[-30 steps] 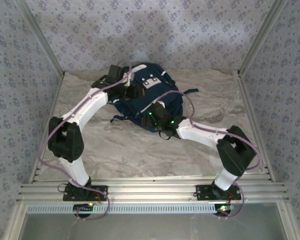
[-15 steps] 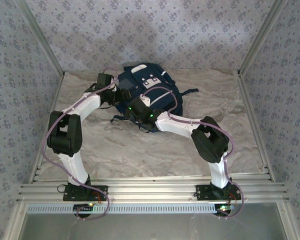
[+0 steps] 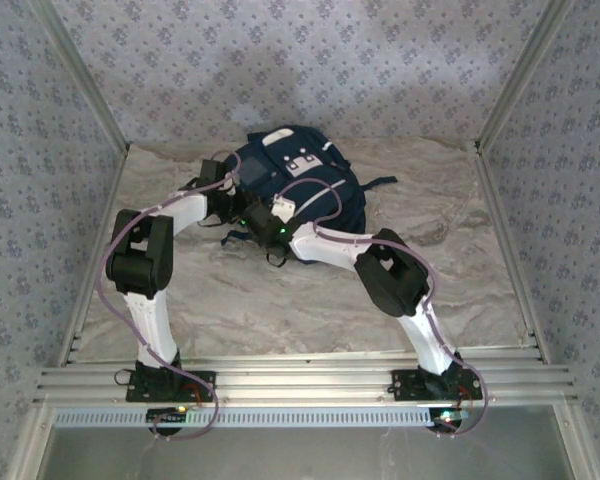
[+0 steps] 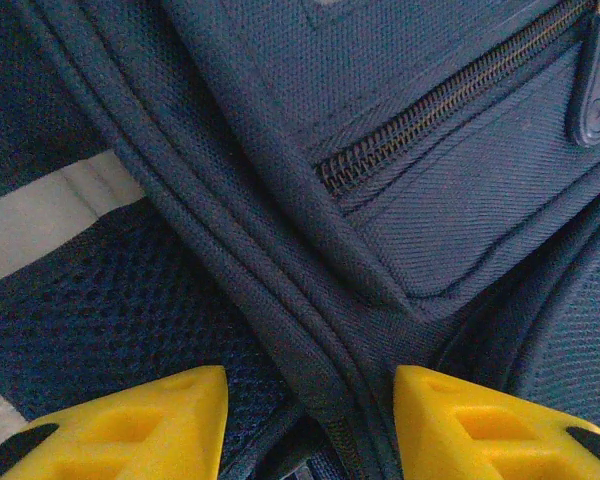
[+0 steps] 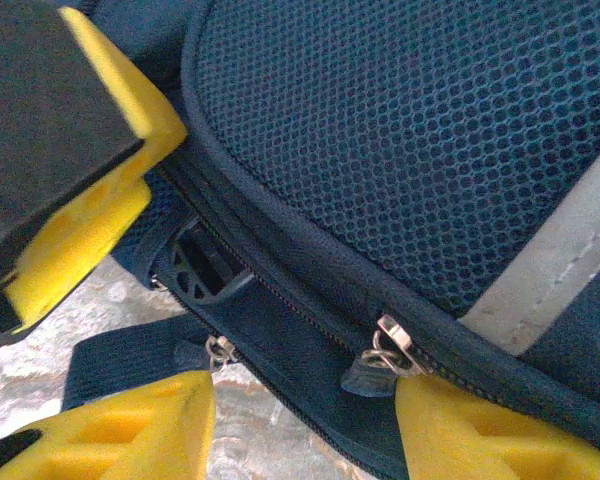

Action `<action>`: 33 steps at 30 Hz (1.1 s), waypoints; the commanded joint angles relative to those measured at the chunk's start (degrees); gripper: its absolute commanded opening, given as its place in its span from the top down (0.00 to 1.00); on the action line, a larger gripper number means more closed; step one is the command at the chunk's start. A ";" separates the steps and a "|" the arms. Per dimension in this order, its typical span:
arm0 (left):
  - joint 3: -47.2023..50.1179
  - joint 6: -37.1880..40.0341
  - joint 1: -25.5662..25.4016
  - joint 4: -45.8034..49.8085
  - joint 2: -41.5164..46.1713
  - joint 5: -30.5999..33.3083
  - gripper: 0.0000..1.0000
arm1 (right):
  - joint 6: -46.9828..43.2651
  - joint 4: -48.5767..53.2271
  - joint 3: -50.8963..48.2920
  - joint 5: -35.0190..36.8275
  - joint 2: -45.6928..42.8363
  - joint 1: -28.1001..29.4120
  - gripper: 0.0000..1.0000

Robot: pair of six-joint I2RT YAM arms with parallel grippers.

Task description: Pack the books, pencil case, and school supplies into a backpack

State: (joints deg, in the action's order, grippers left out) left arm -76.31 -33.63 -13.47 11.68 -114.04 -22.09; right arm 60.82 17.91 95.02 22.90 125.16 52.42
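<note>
Left hand (image 4: pixel 310 425): fingers part-spread, straddling a piped seam (image 4: pixel 270 280) of the backpack (image 3: pixel 315 180), not pinching it. Backpack lies far centre of the desk (image 3: pixel 230 300). Right hand (image 5: pixel 305 425): half spread at the backpack's lower edge, zipper pull (image 5: pixel 378 358) just beside one finger.

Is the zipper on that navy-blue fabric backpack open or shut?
Shut where visible: on the navy-blue fabric backpack, the pocket zipper shows its teeth meshed. The rest cannot be told.
</note>
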 commanded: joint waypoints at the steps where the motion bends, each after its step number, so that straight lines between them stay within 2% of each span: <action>1: 1.16 -0.72 0.20 -1.57 -1.48 -2.44 0.54 | 1.68 4.21 4.08 5.14 3.49 -0.82 0.51; 5: 1.08 -0.82 0.29 -1.66 -2.04 -2.73 0.54 | 4.54 7.12 4.35 8.13 4.40 -0.83 0.59; 7: 1.10 -0.83 0.38 -1.67 -2.15 -2.79 0.55 | 5.33 7.78 3.63 9.51 4.21 -0.84 0.66; 9: 0.91 -0.83 0.60 -1.62 -2.32 -2.87 0.55 | 5.70 7.06 2.50 9.66 3.82 -1.08 0.79; 16: -0.33 -1.23 1.52 -0.57 -3.75 -2.23 0.54 | 2.90 3.35 -2.31 8.14 0.43 -1.59 1.00; 23: -4.41 -0.98 2.48 3.92 -7.29 0.01 0.55 | -7.53 -2.12 -16.86 1.53 -11.37 -2.04 1.00; 29: -5.14 -1.08 2.58 4.64 -7.25 0.42 0.55 | -11.73 -2.89 -28.31 -1.51 -21.44 -5.19 1.00; 33: -4.16 -1.42 2.49 4.43 -6.57 -0.24 0.55 | -14.97 -2.02 -29.58 -3.65 -23.94 -8.11 1.00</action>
State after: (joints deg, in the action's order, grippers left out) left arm -80.86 -34.63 -11.94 13.61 -118.85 -25.28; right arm 49.80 14.81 66.19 21.02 102.78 46.00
